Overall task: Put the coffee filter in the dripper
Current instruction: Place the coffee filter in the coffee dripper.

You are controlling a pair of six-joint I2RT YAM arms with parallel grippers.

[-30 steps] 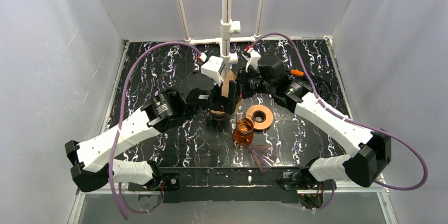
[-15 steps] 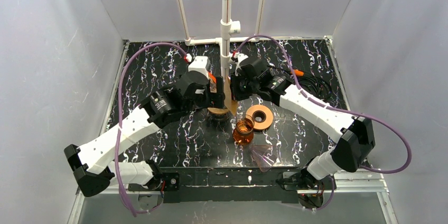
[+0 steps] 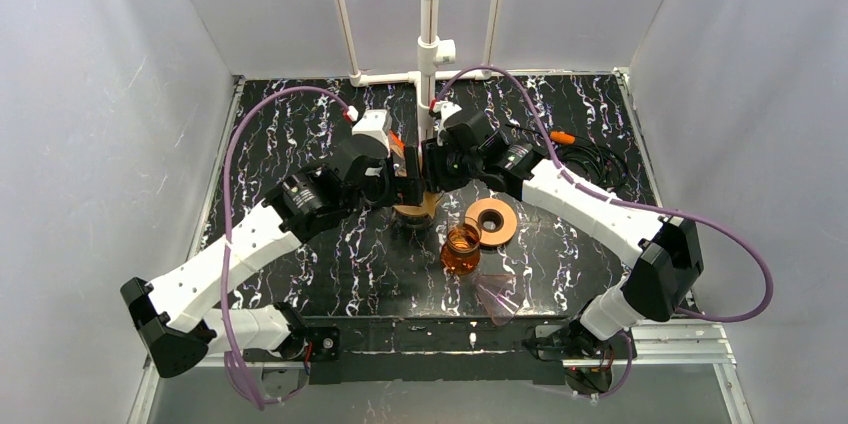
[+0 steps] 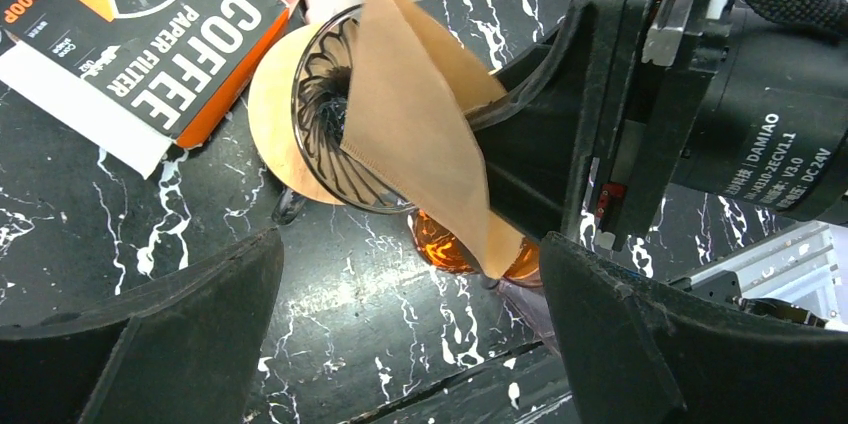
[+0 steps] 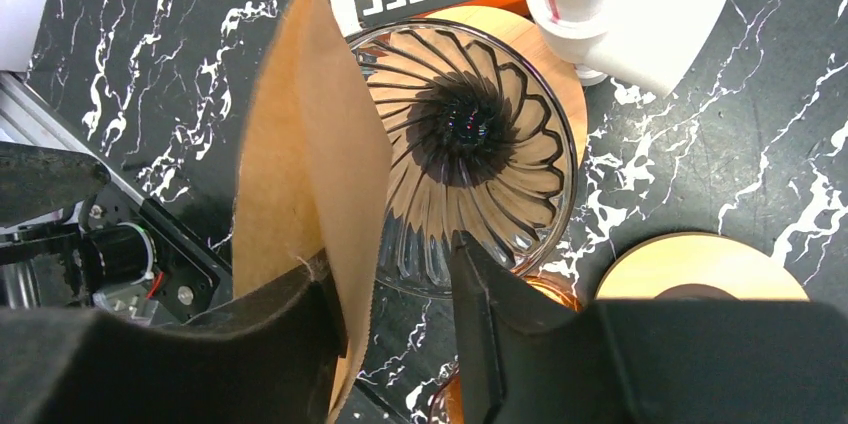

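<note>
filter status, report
Left fingers open, empty. Right fingers open, filter leaning on one finger, on edge at the dripper rim, not seated. Nothing blocking dripper mouth.

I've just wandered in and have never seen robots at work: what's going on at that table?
It is a coffee-making step. The right gripper, its jaws parted, has a folded brown paper filter leaning against one finger. The filter stands on edge at the rim of a ribbed clear glass coffee dripper on a round wooden base, and is not yet seated in the cone. The left gripper hovers opposite, wide open and empty.
</note>
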